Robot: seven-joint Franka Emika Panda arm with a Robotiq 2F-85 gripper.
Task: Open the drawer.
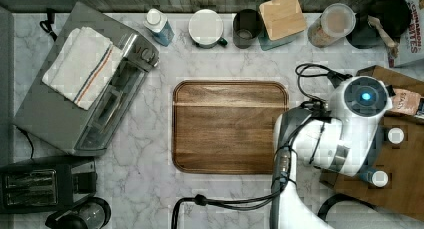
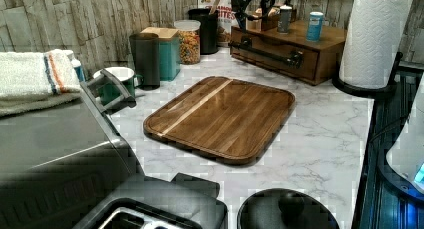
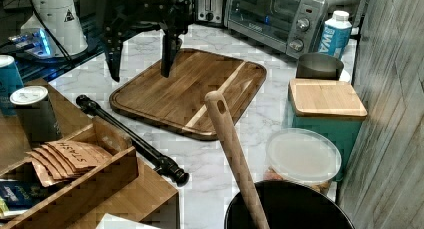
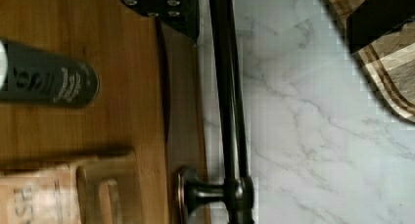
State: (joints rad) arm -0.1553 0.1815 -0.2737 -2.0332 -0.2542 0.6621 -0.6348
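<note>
Right view shows the gripper (image 3: 142, 64) hanging with fingers spread wide and empty beside the cutting board (image 3: 192, 86), likely to straddle the black bar handle (image 3: 131, 139). That handle fronts the closed wooden drawer (image 2: 280, 51) just beside the board.

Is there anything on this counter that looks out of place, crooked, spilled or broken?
Nothing looks spilled or broken. The one odd thing is a folded towel lying on top of the toaster oven, which itself sits at an angle to the counter edge. The cutting board lies flat and bare, and the drawer appears shut.
</note>
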